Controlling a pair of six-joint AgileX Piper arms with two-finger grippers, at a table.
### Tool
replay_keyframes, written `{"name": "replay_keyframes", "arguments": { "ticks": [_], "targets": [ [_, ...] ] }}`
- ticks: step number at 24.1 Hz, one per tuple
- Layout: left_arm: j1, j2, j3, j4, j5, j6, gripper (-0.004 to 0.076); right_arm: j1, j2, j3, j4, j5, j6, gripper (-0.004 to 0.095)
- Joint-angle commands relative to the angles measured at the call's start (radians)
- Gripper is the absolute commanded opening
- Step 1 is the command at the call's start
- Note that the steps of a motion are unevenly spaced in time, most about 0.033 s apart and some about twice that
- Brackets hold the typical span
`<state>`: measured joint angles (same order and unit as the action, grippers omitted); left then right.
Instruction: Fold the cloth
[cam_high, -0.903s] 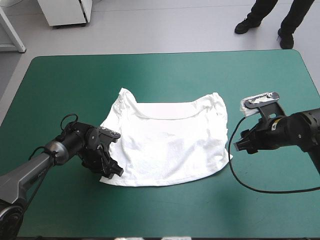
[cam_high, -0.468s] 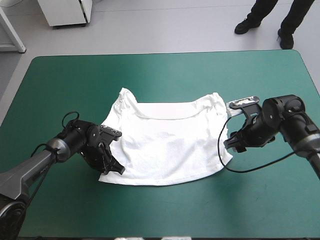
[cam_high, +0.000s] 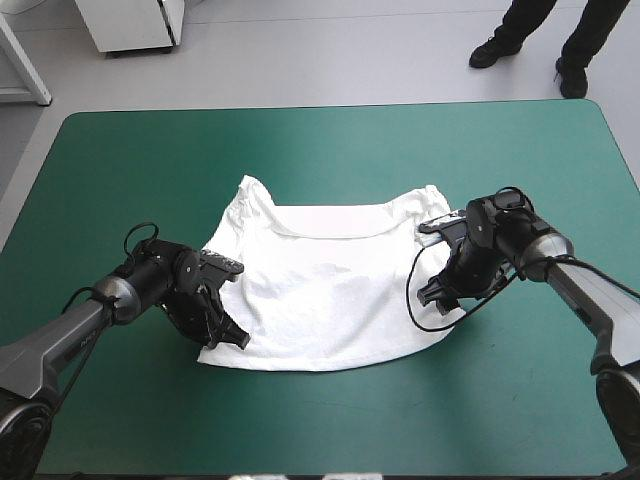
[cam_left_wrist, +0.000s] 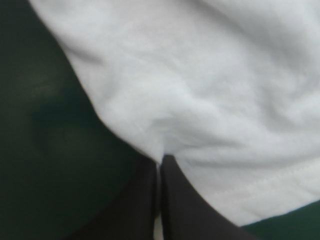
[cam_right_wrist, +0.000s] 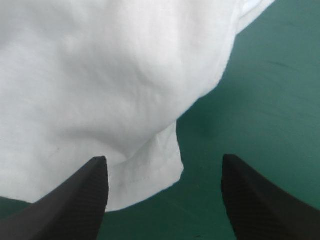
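The white T-shirt (cam_high: 340, 290) lies spread on the table's middle, neckline toward the far edge. At its near-left corner my left gripper (cam_high: 222, 335) is low on the cover. In the left wrist view its black fingers meet in a point (cam_left_wrist: 160, 165) with the T-shirt's (cam_left_wrist: 210, 90) edge pinched between them. My right gripper (cam_high: 440, 295) hangs over the shirt's right edge near the hem. In the right wrist view the gripper (cam_right_wrist: 165, 161) is open, its fingers wide apart, and a hemmed corner of the T-shirt (cam_right_wrist: 100, 85) lies between them, untouched.
The teal-green cover (cam_high: 330, 160) shows on every side of the shirt, with broad bands toward the far edge and the near edge (cam_high: 330, 420).
My left gripper has shut on the shirt's near-left edge. The right arm has swung in from the table's right side to the shirt's right edge, still open.
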<state>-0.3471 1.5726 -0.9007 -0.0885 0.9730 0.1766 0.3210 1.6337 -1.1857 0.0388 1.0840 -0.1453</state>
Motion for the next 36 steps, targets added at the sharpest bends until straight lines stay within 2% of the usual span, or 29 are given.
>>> {"name": "replay_keyframes", "arguments": {
  "ticks": [1,7,9,11,15,19,22,24,32,36],
  "targets": [
    [-0.010,0.057,0.037,-0.071,-0.088,-0.001,-0.0010,0.003,0.004,-0.020,-0.009,-0.025,-0.003,0.0599],
    [-0.010,0.057,0.037,-0.065,-0.088,-0.001,-0.0010,0.003,0.041,0.132,0.007,-0.132,-0.015,0.0591],
    [-0.010,0.057,0.037,-0.062,-0.092,-0.001,-0.0010,0.003,0.043,0.187,0.007,-0.181,-0.015,0.0550],
    [-0.010,0.057,0.037,-0.061,-0.094,-0.001,-0.0010,0.003,0.043,0.228,0.017,-0.221,-0.015,0.0474],
    [-0.010,0.057,0.037,-0.061,-0.096,-0.001,-0.0010,0.003,0.043,0.269,0.052,-0.245,-0.038,0.0254],
    [-0.010,0.057,0.037,-0.058,-0.101,-0.001,-0.0010,0.003,0.043,0.271,0.117,-0.245,-0.093,-0.0016],
    [-0.010,0.052,0.010,-0.052,-0.078,0.001,-0.0010,0.003,0.031,0.264,0.133,-0.231,-0.087,-0.0017],
    [-0.010,0.005,-0.031,-0.050,-0.017,0.003,-0.0010,0.003,-0.022,0.230,0.151,-0.194,-0.087,-0.0017],
    [-0.010,-0.338,-0.318,-0.045,0.219,-0.031,-0.0010,0.003,-0.330,-0.087,0.152,0.083,-0.020,-0.0017],
    [-0.010,-0.443,-0.469,-0.054,0.305,-0.034,-0.0010,0.003,-0.423,-0.242,0.153,0.141,0.008,-0.0017]
  ]
}}
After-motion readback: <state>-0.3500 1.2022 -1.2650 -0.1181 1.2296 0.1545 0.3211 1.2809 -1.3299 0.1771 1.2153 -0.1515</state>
